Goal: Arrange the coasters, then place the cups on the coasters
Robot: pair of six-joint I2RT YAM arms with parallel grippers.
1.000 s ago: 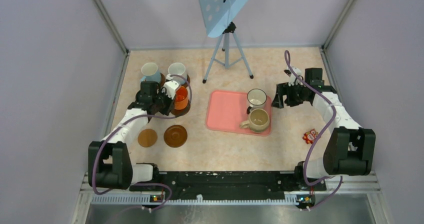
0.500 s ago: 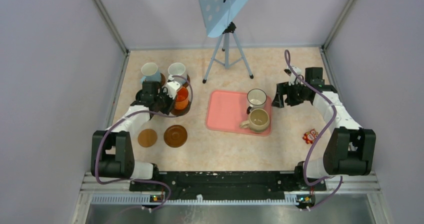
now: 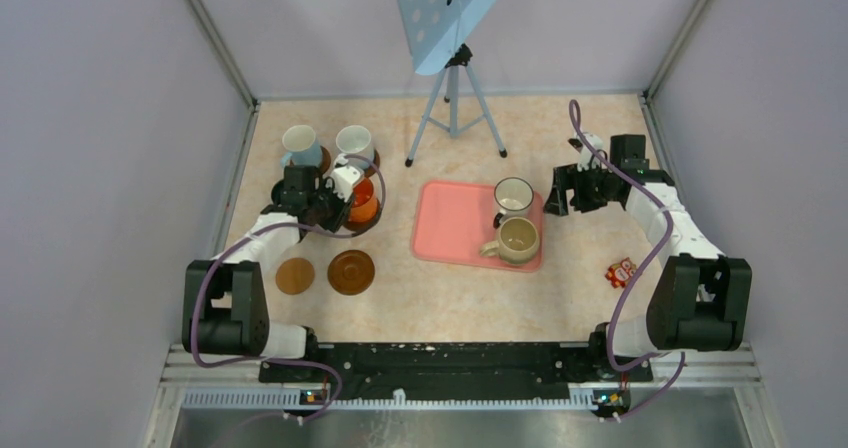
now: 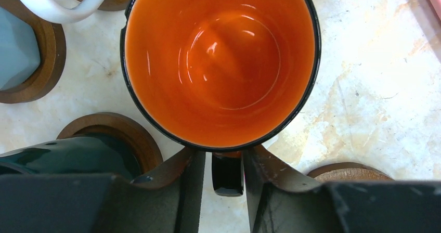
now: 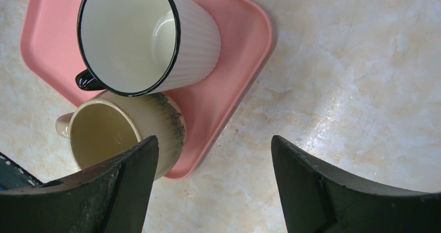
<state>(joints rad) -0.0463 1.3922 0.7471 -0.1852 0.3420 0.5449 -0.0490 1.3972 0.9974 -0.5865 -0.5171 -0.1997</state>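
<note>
My left arm reaches forward, left gripper (image 4: 225, 163) low at the left side of the orange mug (image 4: 221, 61), fingers flanking its dark handle (image 4: 227, 180); whether they pinch it I cannot tell; the mug is empty, beside the dark green mug (image 4: 62, 157) on its coaster (image 4: 132, 131); my right gripper (image 5: 214, 157) hangs spread wide, holding nothing, by the pink tray (image 5: 244, 51), which carries the empty beige mug (image 5: 156, 113) and dark-rimmed white mug (image 5: 192, 35).

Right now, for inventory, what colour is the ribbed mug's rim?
Black; ribbed mug clearest in right wrist view.
</note>
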